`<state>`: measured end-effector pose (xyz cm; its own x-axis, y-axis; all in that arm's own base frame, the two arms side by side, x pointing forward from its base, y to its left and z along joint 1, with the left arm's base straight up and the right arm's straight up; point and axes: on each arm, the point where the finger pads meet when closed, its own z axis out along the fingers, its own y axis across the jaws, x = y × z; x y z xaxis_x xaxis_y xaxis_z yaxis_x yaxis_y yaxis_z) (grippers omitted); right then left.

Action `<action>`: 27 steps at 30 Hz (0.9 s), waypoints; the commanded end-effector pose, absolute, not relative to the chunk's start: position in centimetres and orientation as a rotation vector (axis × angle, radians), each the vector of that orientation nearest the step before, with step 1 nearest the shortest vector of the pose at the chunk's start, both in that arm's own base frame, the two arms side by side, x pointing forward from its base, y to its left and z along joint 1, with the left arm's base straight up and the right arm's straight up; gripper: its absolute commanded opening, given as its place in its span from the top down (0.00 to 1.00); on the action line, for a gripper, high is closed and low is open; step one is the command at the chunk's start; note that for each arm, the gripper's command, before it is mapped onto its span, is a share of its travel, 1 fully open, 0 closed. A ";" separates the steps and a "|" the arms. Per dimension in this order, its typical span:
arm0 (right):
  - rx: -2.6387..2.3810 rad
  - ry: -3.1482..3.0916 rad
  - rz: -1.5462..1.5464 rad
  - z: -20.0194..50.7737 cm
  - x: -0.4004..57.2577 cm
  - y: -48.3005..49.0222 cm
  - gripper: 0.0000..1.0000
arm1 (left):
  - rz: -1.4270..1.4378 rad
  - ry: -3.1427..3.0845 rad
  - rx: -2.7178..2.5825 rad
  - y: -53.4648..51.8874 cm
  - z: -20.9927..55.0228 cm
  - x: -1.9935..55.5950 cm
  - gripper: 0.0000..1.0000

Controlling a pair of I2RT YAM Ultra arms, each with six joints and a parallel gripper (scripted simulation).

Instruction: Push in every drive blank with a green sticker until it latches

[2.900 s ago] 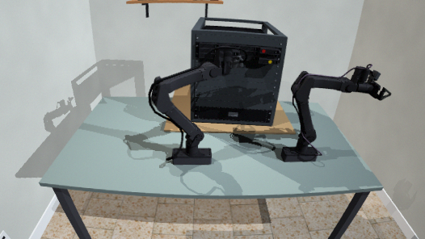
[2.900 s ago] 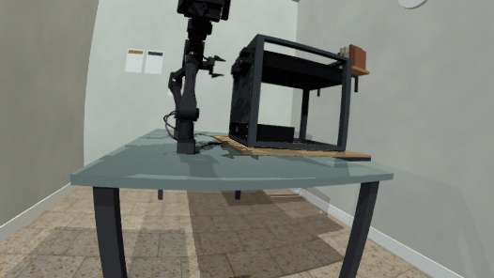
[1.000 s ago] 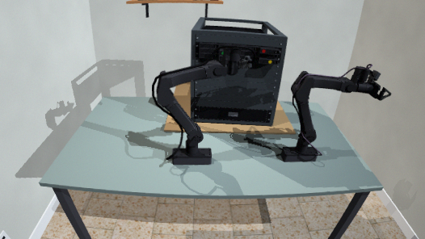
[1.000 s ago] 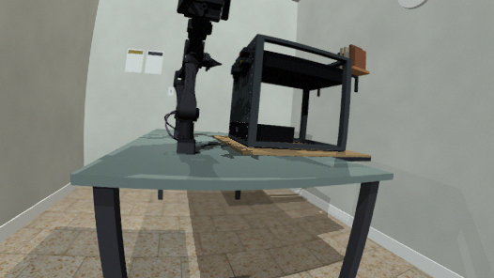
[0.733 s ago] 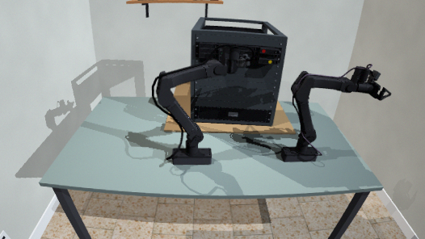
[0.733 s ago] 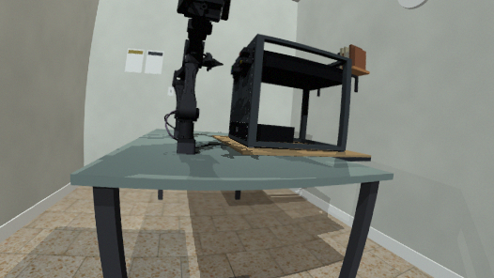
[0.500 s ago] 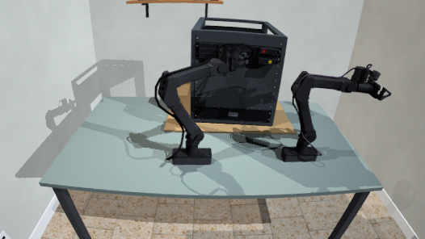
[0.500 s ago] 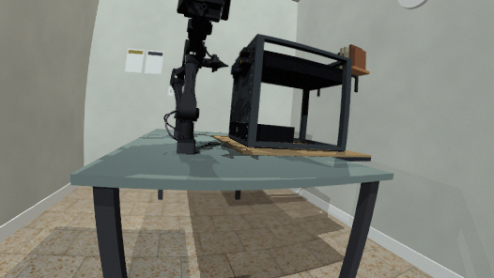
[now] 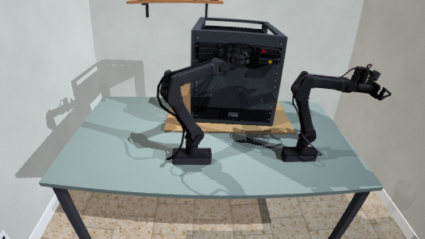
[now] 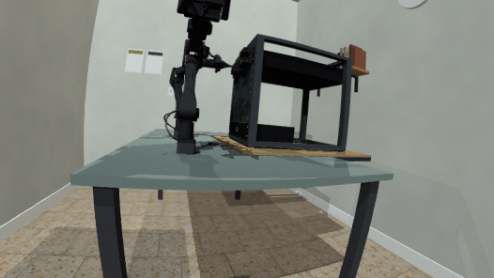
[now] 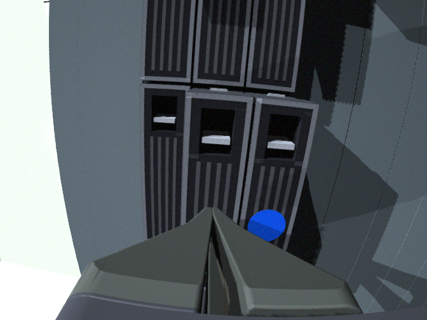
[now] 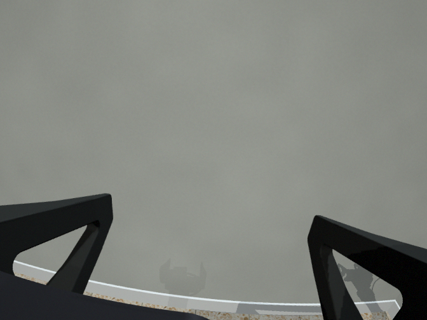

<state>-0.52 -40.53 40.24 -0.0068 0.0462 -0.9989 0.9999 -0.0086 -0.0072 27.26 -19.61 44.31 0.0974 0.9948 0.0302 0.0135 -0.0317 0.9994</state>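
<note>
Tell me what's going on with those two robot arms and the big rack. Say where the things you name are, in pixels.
The left gripper [image 11: 210, 220], fingers shut on nothing, points at the front of the rack [image 9: 281, 81] [image 10: 257, 94], over a drive blank [image 11: 203, 185] next to one with a blue sticker [image 11: 266, 225]. Both blanks stand out; whether the fingers touch isn't clear. The right gripper [image 9: 384, 95] [image 12: 211, 218] is open, off to the side.
</note>
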 end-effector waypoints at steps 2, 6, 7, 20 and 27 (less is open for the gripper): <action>1.215 1.206 -1.215 41.6 -0.2 -39.8 0.00 | 1.099 1.135 1.187 -18.5 47.3 26.7 1.00; 1.215 1.206 -1.215 41.6 -0.2 -39.8 0.00 | 1.103 1.135 1.195 -18.5 47.2 26.7 1.00; 1.215 1.206 -1.215 41.6 -0.2 -39.8 0.00 | 1.103 1.135 1.195 -18.5 47.2 26.7 1.00; 1.215 1.206 -1.215 41.6 -0.2 -39.8 0.00 | 1.122 1.134 1.246 -19.4 46.6 27.2 1.00; 1.215 1.206 -1.215 41.6 -0.2 -39.8 0.00 | 1.118 1.135 1.234 -19.4 46.8 27.2 1.00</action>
<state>-0.52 -40.53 40.24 -0.0068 0.0462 -0.9989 0.9999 -0.0086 -0.0072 27.05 -19.33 45.68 0.1029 0.9946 0.0124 0.0035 -0.0128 0.9999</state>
